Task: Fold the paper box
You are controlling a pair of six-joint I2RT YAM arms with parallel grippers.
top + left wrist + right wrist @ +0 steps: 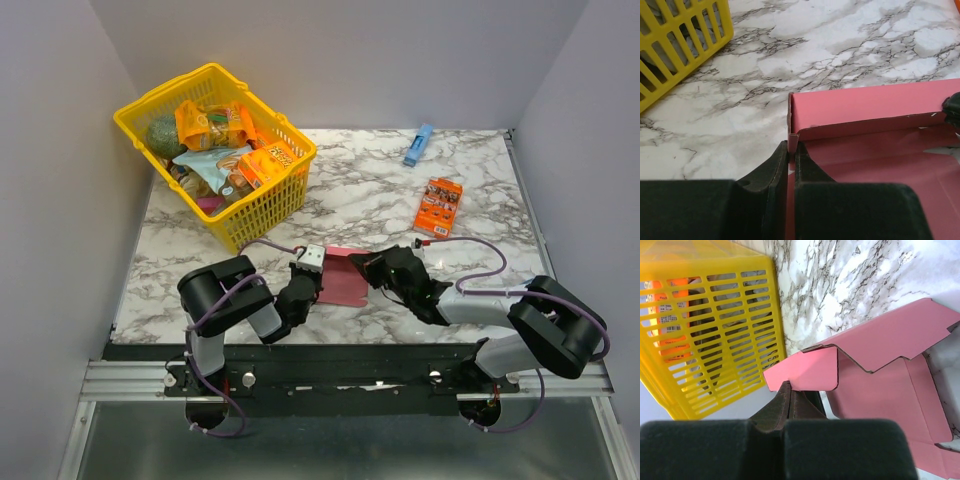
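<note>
The pink paper box (345,282) lies partly folded on the marble table near the front edge, between my two grippers. My left gripper (316,278) is at its left side; in the left wrist view the jaws (791,149) are shut on the upright left wall of the box (865,107). My right gripper (366,266) is at its right side; in the right wrist view the jaws (791,390) are shut on the lower edge of a raised flap of the box (805,371). The far wall stands up and the base lies flat.
A yellow basket (272,205) full of snack packs stands at the back left, close behind the box. An orange printed snack box (438,206) lies to the right and a slim blue box (418,145) at the far back right. Grey walls enclose the table.
</note>
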